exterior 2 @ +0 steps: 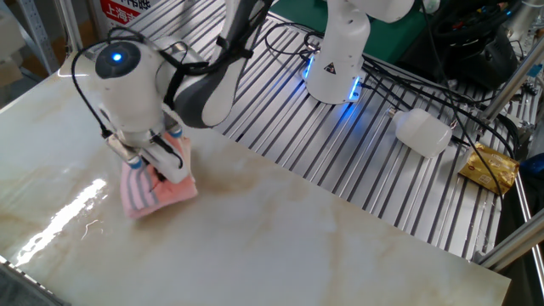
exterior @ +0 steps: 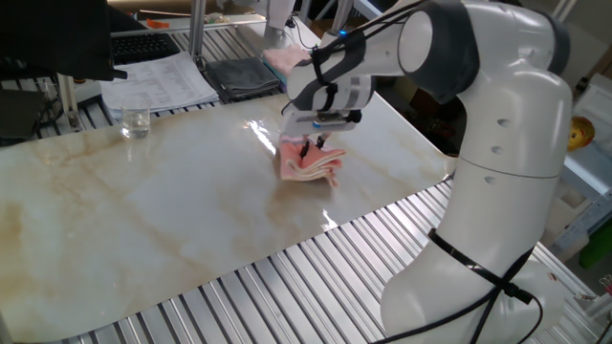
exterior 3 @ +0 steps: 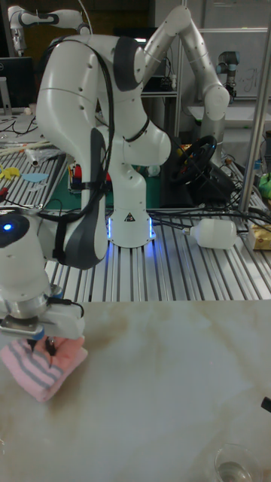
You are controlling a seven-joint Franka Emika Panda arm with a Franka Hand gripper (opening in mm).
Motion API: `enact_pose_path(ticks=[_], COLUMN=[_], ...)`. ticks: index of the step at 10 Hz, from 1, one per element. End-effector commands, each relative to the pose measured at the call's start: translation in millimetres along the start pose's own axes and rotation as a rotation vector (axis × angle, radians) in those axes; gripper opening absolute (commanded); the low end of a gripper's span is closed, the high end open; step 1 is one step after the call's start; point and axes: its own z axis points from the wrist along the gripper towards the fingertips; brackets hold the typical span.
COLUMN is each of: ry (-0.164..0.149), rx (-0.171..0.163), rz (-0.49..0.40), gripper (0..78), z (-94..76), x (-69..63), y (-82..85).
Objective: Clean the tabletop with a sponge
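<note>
Marble tabletop [exterior: 143,205], folded pink striped sponge [exterior 2: 153,189]

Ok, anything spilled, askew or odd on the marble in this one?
Nothing is spilled or damaged as far as I can see. The pincer grips the pink striped sponge on the marble tabletop. A faint brownish patch lies beside the sponge; it may be a smear or just veining. The glass stands upright.

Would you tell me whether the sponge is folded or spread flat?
Folded: the sponge shows stacked layers along its edge, bunched under the tool on the tabletop.
</note>
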Motion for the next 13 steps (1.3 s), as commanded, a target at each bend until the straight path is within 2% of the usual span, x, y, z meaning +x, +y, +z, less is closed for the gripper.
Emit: enact_pose_path(ticks=[1,3,4,5,6,8,9,10,12,13], ry=[0.031,0.047,0.047,0.047,0.050,0.077,0.078,0.098,0.096,0.107], rx=[0.036,0.053,0.053,0.062,0.073,0.077,0.078,0.102,0.125,0.127], rz=[-0.054,-0.090,-0.091,-0.102,-0.107,-0.117,-0.117,-0.105,-0.085,-0.077], gripper=[1.2,1.2,1.2,1.2,1.2,1.2,1.2,1.2,1.2,1.2], z=[-2.8,-8.1,-8.2,-5.3,-0.3,3.6,3.5,-1.1,-0.4,0.1], x=[-50.7,-71.6,-71.9,-77.9,-76.8,-71.0,-70.5,-56.3,-32.2,-29.4], y=[-41.0,-68.0,-68.6,-91.9,-103.6,-121.2,-121.8,-129.8,-128.4,-126.8])
